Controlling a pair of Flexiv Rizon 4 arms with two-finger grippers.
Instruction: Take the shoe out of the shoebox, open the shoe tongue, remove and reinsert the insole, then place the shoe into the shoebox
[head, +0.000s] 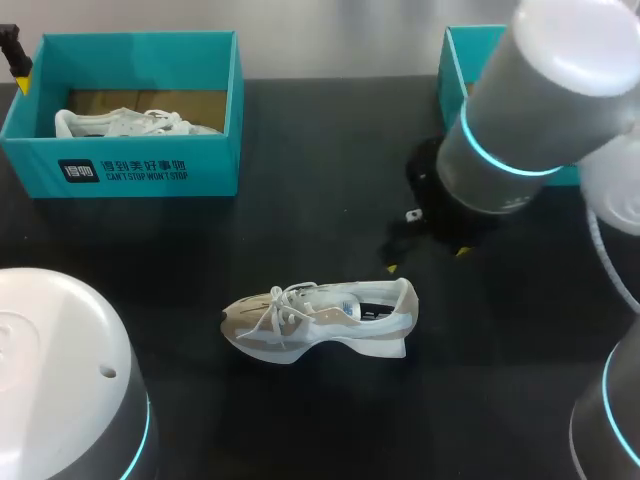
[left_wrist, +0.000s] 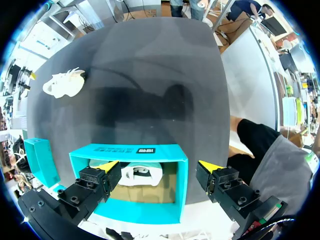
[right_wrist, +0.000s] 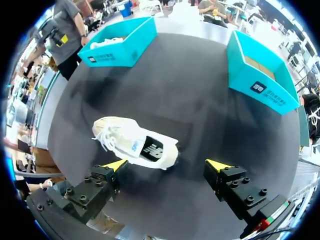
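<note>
A white and beige lace-up trainer (head: 320, 320) stands upright near the middle of a black table (head: 300, 420), outside both boxes. The right gripper (right_wrist: 166, 165) is held near its heel end. Its yellow-tipped fingers are spread wide and hold nothing, and the trainer sits just ahead of them, off-centre toward one finger. The shoe's mouth looks dark, and whether the insole is seated inside cannot be made out.

The left gripper (left_wrist: 159, 166) is also spread wide and empty. It is held over a teal cardboard shoebox (head: 140, 170) at the far left of the table, in which a second white trainer (head: 130, 122) is lodged. Another teal cardboard shoebox (right_wrist: 262, 75) stands at the far right, and only its brown floor is seen.

Several slips are judged possible:
- Because the trainer stands off-centre, it may be pushed across the smooth table instead of being gripped.
- The loose laces may be caught by a fingertip, so that the tongue is dragged shut.
- With one box already occupied, the trainer may be returned to the wrong one.

Counted: two trainers, two teal shoeboxes, two grippers, one table.
</note>
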